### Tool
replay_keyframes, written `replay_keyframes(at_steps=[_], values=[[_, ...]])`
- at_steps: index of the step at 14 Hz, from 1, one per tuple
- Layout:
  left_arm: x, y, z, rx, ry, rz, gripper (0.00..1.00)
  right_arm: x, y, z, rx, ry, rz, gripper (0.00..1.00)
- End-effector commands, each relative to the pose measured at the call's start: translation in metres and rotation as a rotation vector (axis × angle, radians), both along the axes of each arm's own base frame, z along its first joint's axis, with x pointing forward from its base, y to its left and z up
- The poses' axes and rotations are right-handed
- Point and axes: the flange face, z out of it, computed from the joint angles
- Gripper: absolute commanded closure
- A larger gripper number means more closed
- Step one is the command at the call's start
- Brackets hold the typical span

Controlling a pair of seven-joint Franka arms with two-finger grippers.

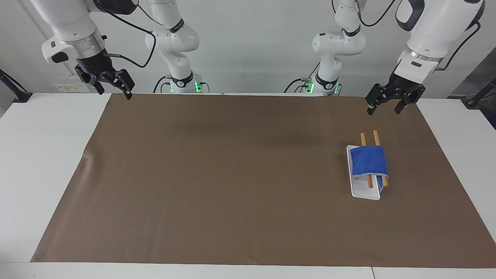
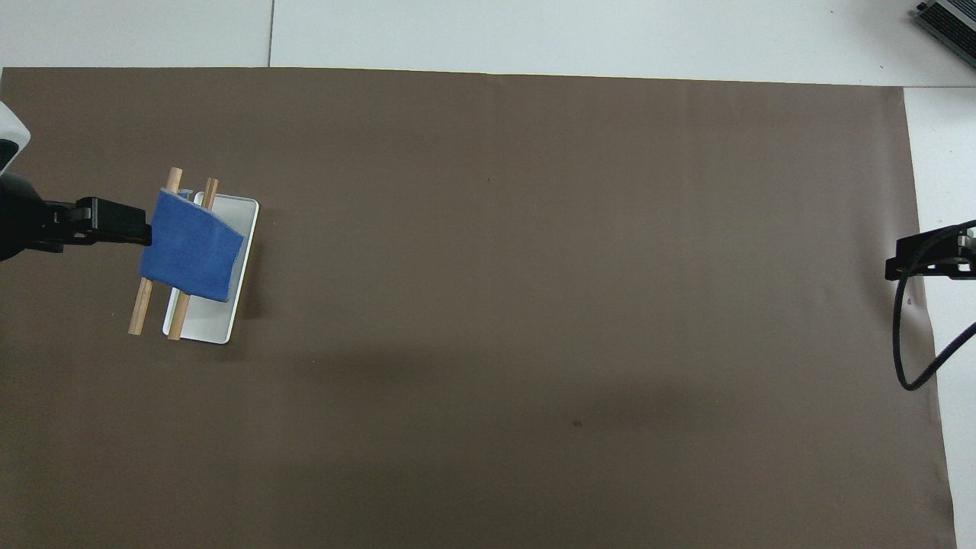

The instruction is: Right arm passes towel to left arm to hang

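While the towel [image 1: 368,161] hangs over both dowels [image 1: 375,136] below your wide-open, empty left tool [image 1: 389,105], any careless sweep could drag it off; the right tool [image 1: 111,83] waits open.

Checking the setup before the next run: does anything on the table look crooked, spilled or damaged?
Nothing stands out. The small bright-blue terry towel hangs draped over the two wooden rods of the white rack, covering their middle, with nothing spilled or broken on the brown mat.
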Motion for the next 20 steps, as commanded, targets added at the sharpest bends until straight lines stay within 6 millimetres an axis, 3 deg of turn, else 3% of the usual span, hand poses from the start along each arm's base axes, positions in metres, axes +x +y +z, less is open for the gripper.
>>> replay_keyframes(at_steps=[1,5,20], values=[[0.0038,0.0038,0.0137,0.03,0.056,-0.108,0.0,-0.0072,-0.001,-0.0001,0.006,-0.004,0.02,0.0],[-0.0046,-0.0022,0.0175,0.067,0.109,-0.155,0.0,-0.007,-0.0018,-0.0006,0.006,-0.006,0.02,0.0],[-0.0007,-0.0026,0.0185,0.054,0.082,-0.152,0.0,-0.0093,-0.0087,-0.0092,0.009,-0.036,0.005,0.0]])
